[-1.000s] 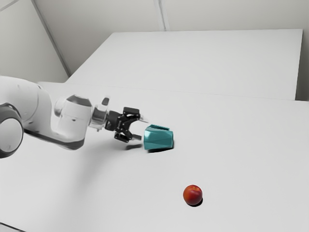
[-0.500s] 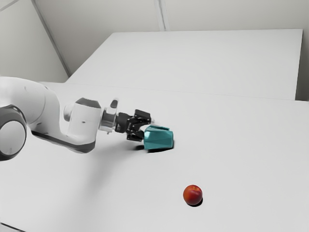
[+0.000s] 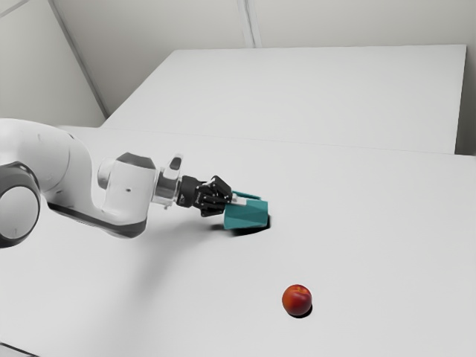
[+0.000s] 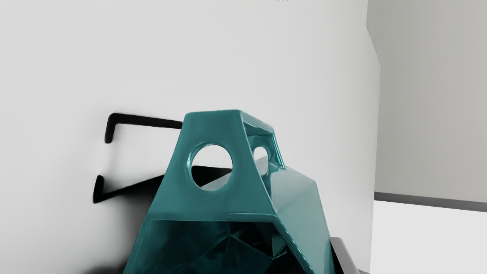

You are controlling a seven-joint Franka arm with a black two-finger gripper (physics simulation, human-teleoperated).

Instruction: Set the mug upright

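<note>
Teal mug [image 3: 248, 216] is lying sideways, mouth facing nine o'clock in the exterior view | looking rigid, light, slick; its rim wall is offering a pinch | gripper [image 3: 236, 200], at ten o'clock, is standing nearly closed, apparently nipping that wall | red fruit [image 3: 297, 300] is resting at five o'clock

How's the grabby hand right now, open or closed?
Gripper: right at the open end of the mug, and the jaws are closed.
</note>
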